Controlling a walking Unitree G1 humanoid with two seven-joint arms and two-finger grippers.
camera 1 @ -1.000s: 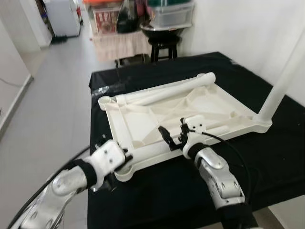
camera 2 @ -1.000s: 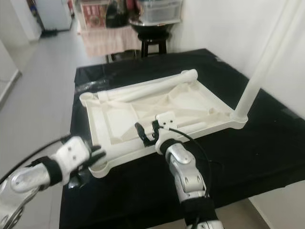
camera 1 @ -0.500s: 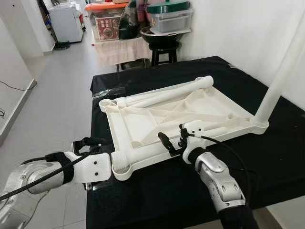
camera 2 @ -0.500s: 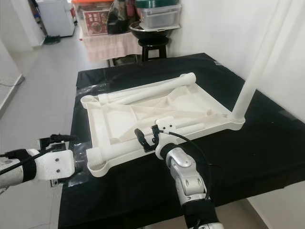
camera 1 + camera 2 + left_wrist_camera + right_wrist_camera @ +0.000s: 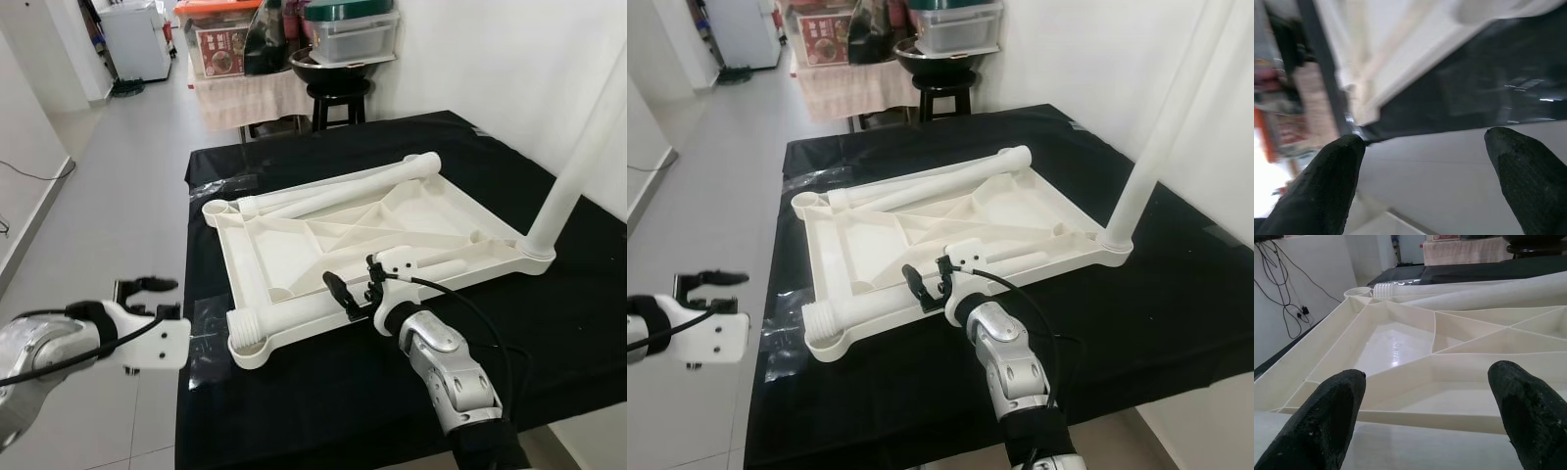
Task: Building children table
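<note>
An upturned white children's table (image 5: pixel 362 235) lies on a black-draped tabletop (image 5: pixel 549 323), one leg (image 5: pixel 578 166) standing upright at its near right corner. The right hand (image 5: pixel 355 291), fingers apart, hovers at the table's near rim. The left hand (image 5: pixel 147 287), fingers apart and empty, hangs off the tabletop's left edge.

A pale tiled floor (image 5: pixel 118 186) runs to 11 o'clock, where a white appliance (image 5: pixel 130 37) stands. At 12 o'clock, a dark stool (image 5: pixel 337 98) and a cloth-draped shelf (image 5: pixel 250 96) carry storage boxes (image 5: pixel 350 27). A plain white wall (image 5: pixel 490 69) closes 2 o'clock.
</note>
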